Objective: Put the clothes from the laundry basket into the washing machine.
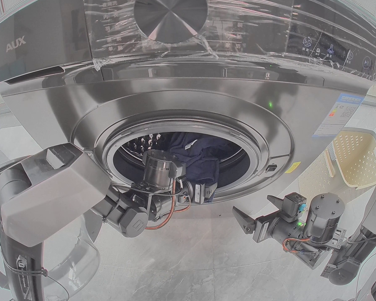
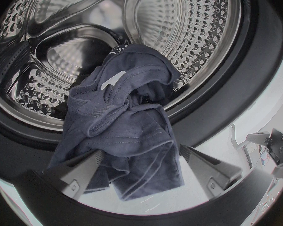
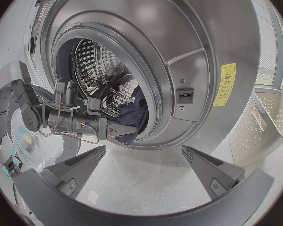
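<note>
A navy garment point(image 1: 200, 155) lies bunched in the mouth of the washing machine point(image 1: 275, 118), its lower end hanging out over the dark door seal point(image 2: 229, 88). My left gripper point(image 1: 211, 191) is at the lower rim of the opening, open, with the garment point(image 2: 125, 120) draped between its spread fingers point(image 2: 81, 170). The perforated steel drum point(image 2: 185, 25) lies behind the cloth. My right gripper point(image 1: 251, 205) hangs open in front of the machine, lower right of the opening, with nothing between its fingers. From the right wrist view the left gripper point(image 3: 129, 131) sits against the garment point(image 3: 133, 113).
A cream laundry basket point(image 1: 359, 159) stands to the right of the machine, also seen as the basket point(image 3: 267, 116) beside the front panel. The glass door point(image 1: 81, 247) is swung open at lower left. Pale tiled floor point(image 1: 204, 256) lies below the opening.
</note>
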